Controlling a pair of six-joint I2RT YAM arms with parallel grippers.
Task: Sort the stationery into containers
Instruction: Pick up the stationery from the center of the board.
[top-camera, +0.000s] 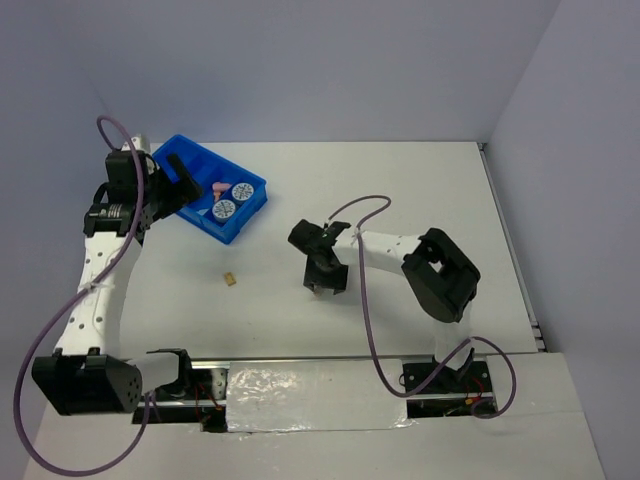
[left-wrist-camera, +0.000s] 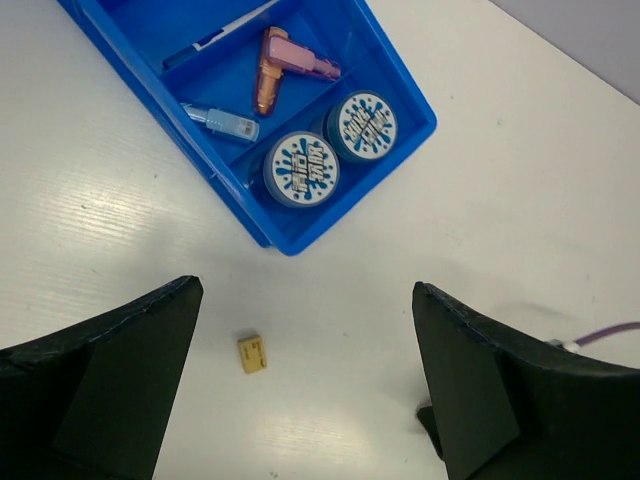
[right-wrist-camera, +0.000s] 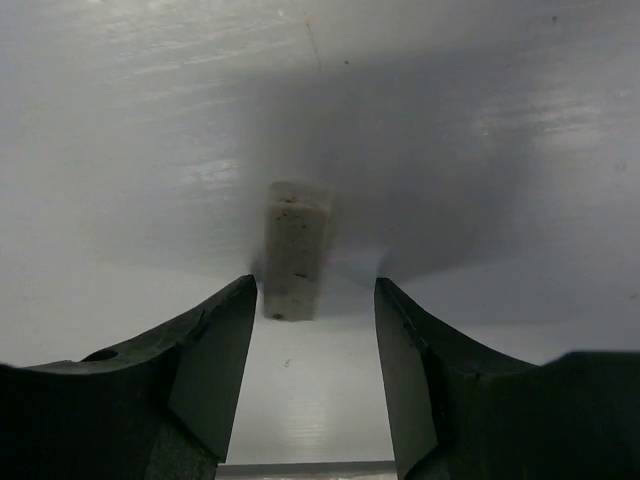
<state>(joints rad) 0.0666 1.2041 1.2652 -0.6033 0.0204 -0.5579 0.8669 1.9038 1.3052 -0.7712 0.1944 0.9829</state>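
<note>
From above, the tray (top-camera: 250, 205) sits far left with two discs (top-camera: 232, 201) and a pink stick (top-camera: 215, 189) inside. The left gripper (top-camera: 180, 188) hangs over the tray's near end. A tan cube (top-camera: 231, 279) lies loose on the table (top-camera: 420, 190) between the tray and the right gripper (top-camera: 325, 288), which points down at mid-table and hides whatever is under it. The left wrist view shows the left fingers (left-wrist-camera: 100, 390) spread wide and holding nothing, with the cube on bare table between them and just short of the tray. The right wrist view shows the grey block (right-wrist-camera: 295, 250) lying on the table, one end between the right fingertips. The jaws are partly apart. One pad is just short of the block's near corner and a wider gap remains on the other side, so the block is not clamped. The grasp in hand looks shallow and off-centre. It would probably go better if the gripper reached further along the block and centred it before squeezing, so the block does not twist or squirt out. The block must then be carried well across to the tray.
</note>
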